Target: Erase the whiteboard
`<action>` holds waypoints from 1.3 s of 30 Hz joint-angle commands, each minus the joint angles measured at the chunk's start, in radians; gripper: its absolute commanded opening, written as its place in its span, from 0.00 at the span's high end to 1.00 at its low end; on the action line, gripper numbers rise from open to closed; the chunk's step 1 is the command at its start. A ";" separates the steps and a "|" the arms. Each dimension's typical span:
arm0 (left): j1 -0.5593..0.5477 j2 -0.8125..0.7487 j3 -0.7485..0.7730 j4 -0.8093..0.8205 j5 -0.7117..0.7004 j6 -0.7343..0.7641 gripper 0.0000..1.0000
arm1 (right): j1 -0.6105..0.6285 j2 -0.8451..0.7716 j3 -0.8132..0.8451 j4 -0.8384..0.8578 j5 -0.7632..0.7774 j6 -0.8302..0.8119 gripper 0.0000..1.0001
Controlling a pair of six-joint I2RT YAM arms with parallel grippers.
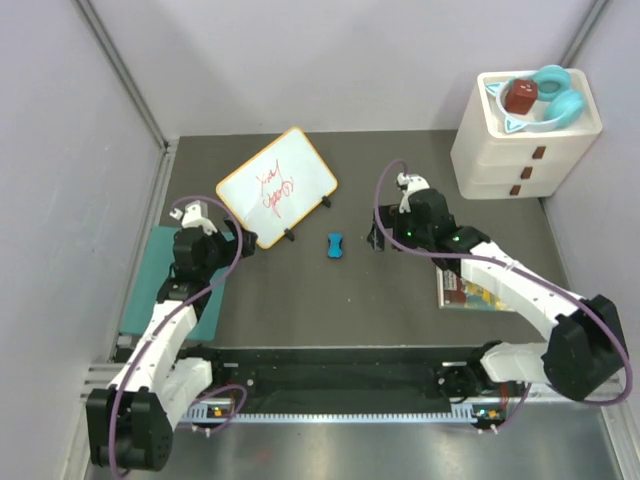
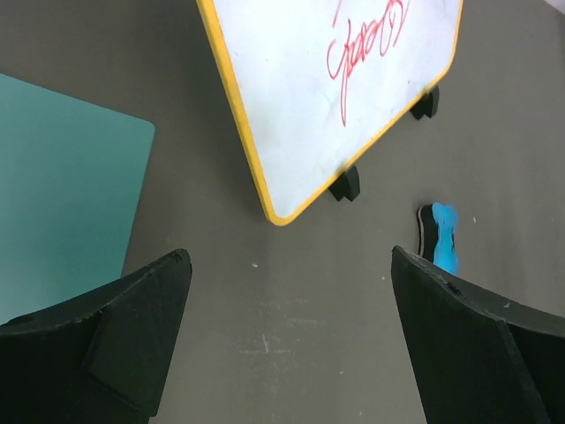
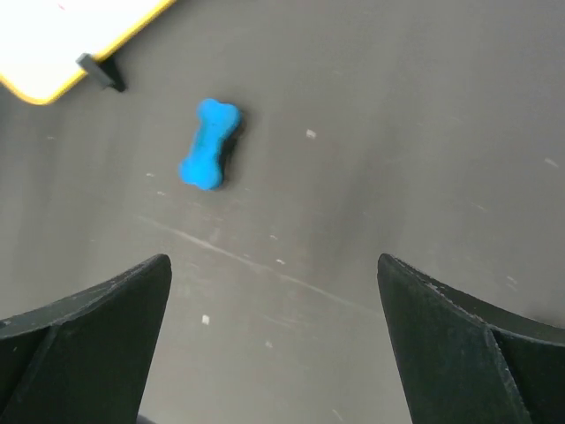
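Note:
The whiteboard has an orange rim, black feet and red handwriting, and stands tilted at the back left of the table. It also shows in the left wrist view, and its corner shows in the right wrist view. A blue bone-shaped eraser lies on the table just right of the board's near corner, and appears in both wrist views. My left gripper is open and empty near the board's near corner. My right gripper is open and empty, right of the eraser.
A flat teal mat lies under the left arm. A colourful picture booklet lies under the right arm. A white drawer unit at the back right carries teal and white cat-ear headphones and a red-brown block. Grey walls close in both sides.

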 commanded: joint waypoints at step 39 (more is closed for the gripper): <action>0.334 0.748 -0.354 1.429 0.721 -0.411 0.01 | 0.112 0.797 0.688 -0.223 -0.121 0.109 0.37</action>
